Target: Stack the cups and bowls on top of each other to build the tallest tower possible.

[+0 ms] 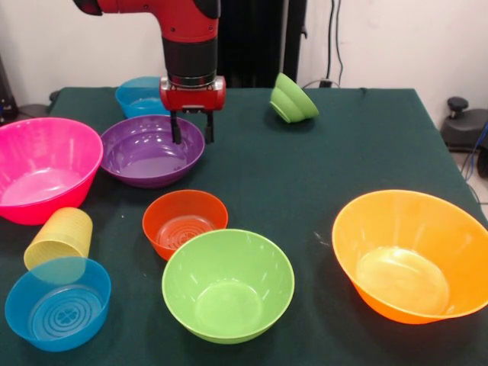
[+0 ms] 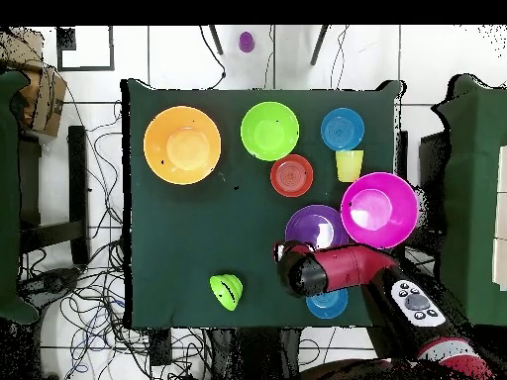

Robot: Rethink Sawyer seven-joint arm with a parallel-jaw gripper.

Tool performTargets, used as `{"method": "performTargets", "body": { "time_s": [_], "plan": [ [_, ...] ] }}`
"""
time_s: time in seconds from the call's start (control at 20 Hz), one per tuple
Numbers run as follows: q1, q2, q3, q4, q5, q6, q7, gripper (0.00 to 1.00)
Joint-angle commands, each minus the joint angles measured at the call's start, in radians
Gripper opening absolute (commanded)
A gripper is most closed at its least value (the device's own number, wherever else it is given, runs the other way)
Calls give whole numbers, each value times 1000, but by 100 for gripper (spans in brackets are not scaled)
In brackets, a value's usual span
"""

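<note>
My gripper [image 1: 191, 139] is open and empty, its two fingers hanging over the far right rim of the purple bowl [image 1: 149, 152]; the arm [image 2: 337, 269] hides it from above. The yellow cup [image 1: 59, 238] lies on its side between the big pink bowl [image 1: 42, 171] and the near small blue bowl [image 1: 57, 303]. The red-orange bowl [image 1: 184, 223], a medium lime-green bowl [image 1: 227, 284] and the big orange bowl [image 1: 412, 255] stand singly in front. A small lime-green bowl [image 1: 293, 99] lies tipped at the far side. A second blue bowl [image 1: 137, 95] sits behind the purple one. No tower shows.
All bowls stand apart on the dark green cloth table [image 1: 305, 175]. Cables and furniture surround the table [image 2: 178, 247] on the floor. The table's middle strip between the orange bowl [image 2: 182, 144] and the tipped green bowl [image 2: 226, 291] holds nothing.
</note>
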Motion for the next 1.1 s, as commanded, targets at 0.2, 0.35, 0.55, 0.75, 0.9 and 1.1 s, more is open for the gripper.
{"method": "performTargets", "body": {
  "time_s": [0.2, 0.35, 0.55, 0.75, 0.9, 1.1],
  "plan": [
    [39, 20, 12, -63, 8, -63, 80, 100],
    [40, 19, 13, -59, 12, -63, 81, 100],
    [38, 20, 16, -57, 15, -59, 78, 100],
    [36, 17, 21, -59, 14, -41, 64, 100],
    [33, 17, 24, -57, 12, -37, 56, 100],
    [19, 12, 37, -49, 17, -26, 42, 100]
  ]
}}
